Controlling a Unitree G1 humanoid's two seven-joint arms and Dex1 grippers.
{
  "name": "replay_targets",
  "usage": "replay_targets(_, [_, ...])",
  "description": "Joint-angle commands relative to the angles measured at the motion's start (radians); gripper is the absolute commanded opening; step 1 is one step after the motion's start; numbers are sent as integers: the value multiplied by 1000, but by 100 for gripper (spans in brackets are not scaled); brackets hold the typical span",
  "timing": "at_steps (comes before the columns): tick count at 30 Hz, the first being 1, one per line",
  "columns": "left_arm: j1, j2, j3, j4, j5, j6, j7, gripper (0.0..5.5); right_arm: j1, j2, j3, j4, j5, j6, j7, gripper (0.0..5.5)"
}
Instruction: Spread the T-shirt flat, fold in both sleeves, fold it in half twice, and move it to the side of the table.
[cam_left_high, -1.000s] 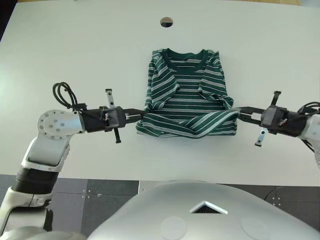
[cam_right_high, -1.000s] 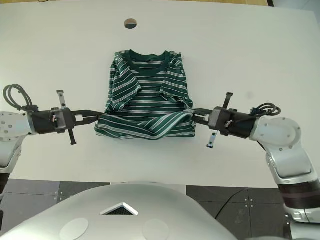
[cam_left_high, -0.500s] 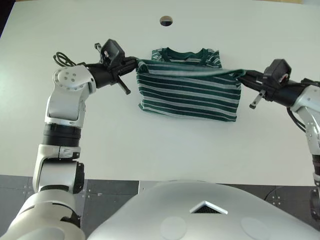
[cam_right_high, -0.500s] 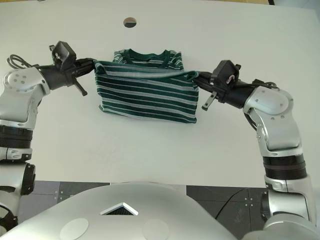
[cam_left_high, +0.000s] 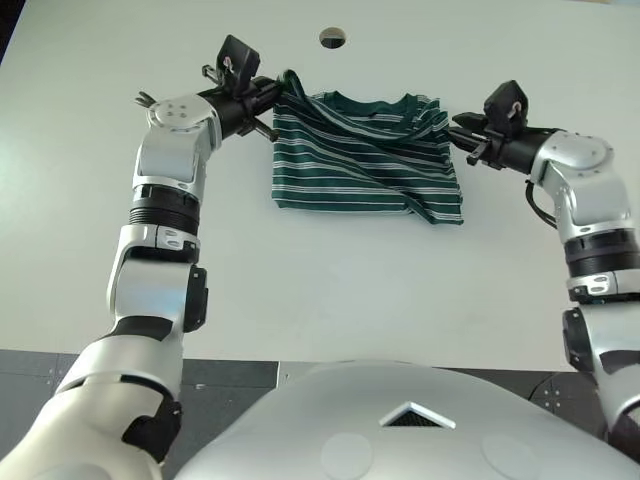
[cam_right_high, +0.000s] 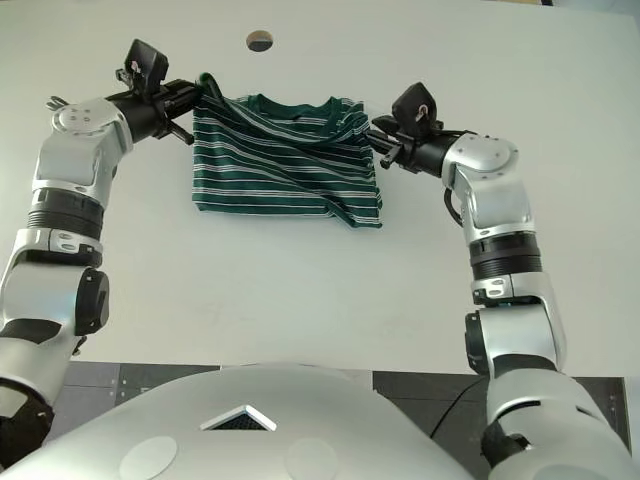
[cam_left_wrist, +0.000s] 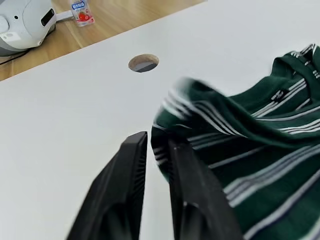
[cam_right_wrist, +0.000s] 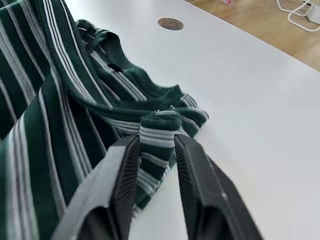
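- One white table (cam_left_high: 320, 270) takes up most of the left eye view, running from the top edge down to the lower third of the frame.
- Upper middle of the frame, on the tabletop, lies the green T-shirt (cam_left_high: 365, 165) with white stripes. It is doubled over into a rough rectangle, with the neckline showing along its upper edge. A loose fold sags diagonally toward the bundle's lower right corner.
- At the shirt's upper left corner, left of the neckline, sits the left gripper (cam_left_high: 272, 92). Its two black fingers (cam_left_wrist: 122, 185) stand narrowly apart and are opening around a tip of striped cloth. That tip is raised above the rest of the shirt.
- At the shirt's upper right corner, right of the neckline, sits the right gripper (cam_left_high: 460, 130). In the right wrist view its fingers (cam_right_wrist: 120, 185) are parting around a ribbed, striped edge of the fabric.
- A white device (cam_left_wrist: 22, 22) rests on the wooden floor (cam_left_wrist: 130, 12) beyond the table's far edge, as seen from the left wrist.
- A small round hole (cam_left_high: 333, 39) in the tabletop sits at the top centre of the frame, near the shirt's upper left corner but apart from it.
- Smallest, a little packet (cam_left_wrist: 82, 12) lies on the floor just beside the device.
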Motion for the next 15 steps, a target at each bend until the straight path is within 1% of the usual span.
replay_targets(1, [-47,-28,1,84,52,-55,67,107,-84,27,-73,155,-33,-67,-119,204])
replay_targets(4, [-61,-26,5,158,87,-90,125,107,-89,18,-93,180,-55,-149,-140,244])
replay_targets(8, [-75,-15,36,199,96,-137,167,107,-50,12,-57,125,-113,-252,-119,250])
replay_targets(9, [-60,-15,40,158,89,-167,155,107,-41,9,-39,113,-139,-283,-118,231])
replay_targets(10, [-42,-16,41,112,84,-193,138,89,-34,9,-25,105,-159,-305,-116,220])
replay_targets(12, [22,-24,25,-35,68,-214,87,59,-28,9,9,99,-212,-361,-125,180])
replay_targets(15, [145,-44,-27,-305,55,-171,34,18,-38,19,55,125,-286,-422,-148,132])
